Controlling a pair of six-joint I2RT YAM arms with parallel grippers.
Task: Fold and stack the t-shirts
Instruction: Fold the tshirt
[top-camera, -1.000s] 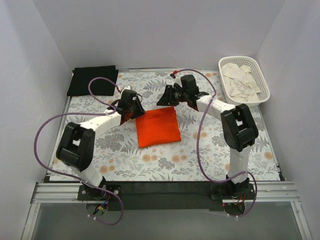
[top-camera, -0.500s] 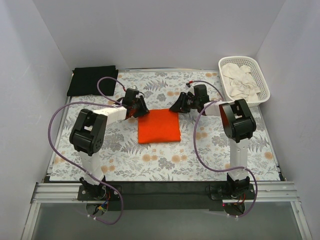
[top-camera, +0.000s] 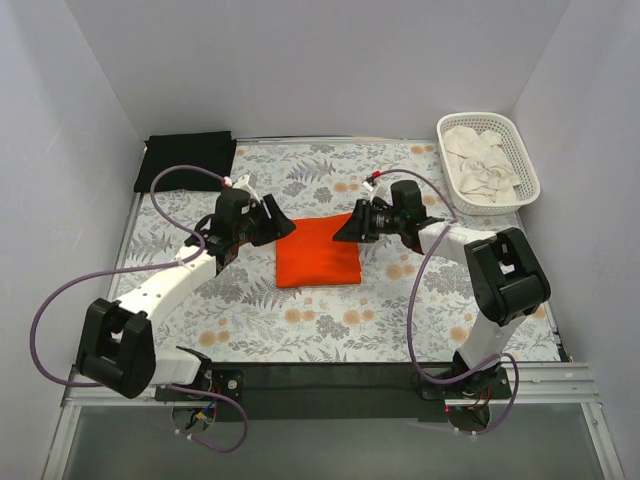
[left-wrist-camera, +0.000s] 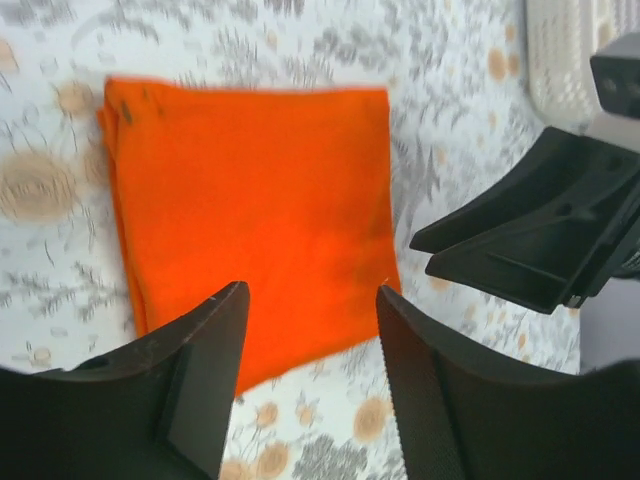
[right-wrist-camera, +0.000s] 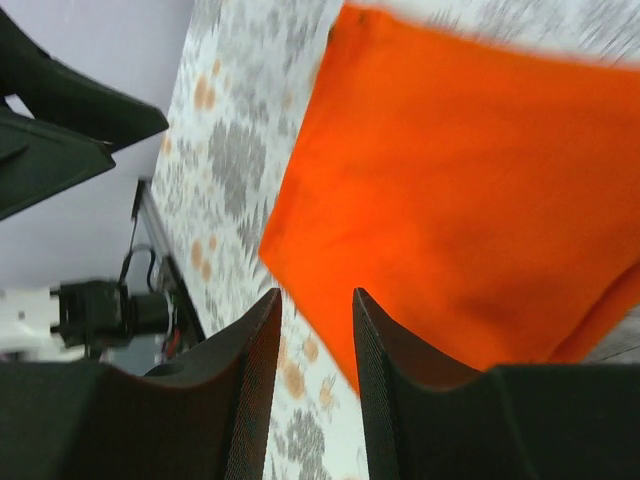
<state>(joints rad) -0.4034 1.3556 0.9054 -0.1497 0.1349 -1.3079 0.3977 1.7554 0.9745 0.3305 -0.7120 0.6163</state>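
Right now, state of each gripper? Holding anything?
Left gripper: jaws open, empty, near the folded bright orange cloth t-shirt.
Right gripper: jaws open, empty, near the same shirt.

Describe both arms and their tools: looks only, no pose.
The left arm and right arm have white links, bulky black joints and looping purple cables. The left tool and right tool each carry two black wedge-shaped fingers.

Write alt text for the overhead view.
A folded orange t-shirt lies on a floral tablecloth between the left gripper and right gripper. A black t-shirt sits far left, a white basket of cloth far right.
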